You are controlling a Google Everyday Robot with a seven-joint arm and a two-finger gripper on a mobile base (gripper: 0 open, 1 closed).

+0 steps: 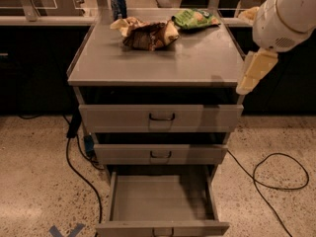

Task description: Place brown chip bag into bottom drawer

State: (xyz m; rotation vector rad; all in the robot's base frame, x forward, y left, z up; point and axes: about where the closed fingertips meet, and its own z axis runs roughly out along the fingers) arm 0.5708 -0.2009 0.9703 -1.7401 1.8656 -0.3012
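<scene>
The brown chip bag (148,33) lies crumpled on the grey cabinet top (158,63), toward the back middle. The bottom drawer (163,201) is pulled open at the bottom of the view, and its flat grey tray holds nothing. My gripper (255,72) hangs from the white arm (286,16) at the right edge of the cabinet top, level with its front right corner. It is well to the right of the brown bag and holds nothing that I can see.
A bright green chip bag (195,19) lies at the back right of the top and a blue can (118,4) stands at the back left. The two upper drawers (161,117) are shut. Cables (276,179) lie on the speckled floor on both sides.
</scene>
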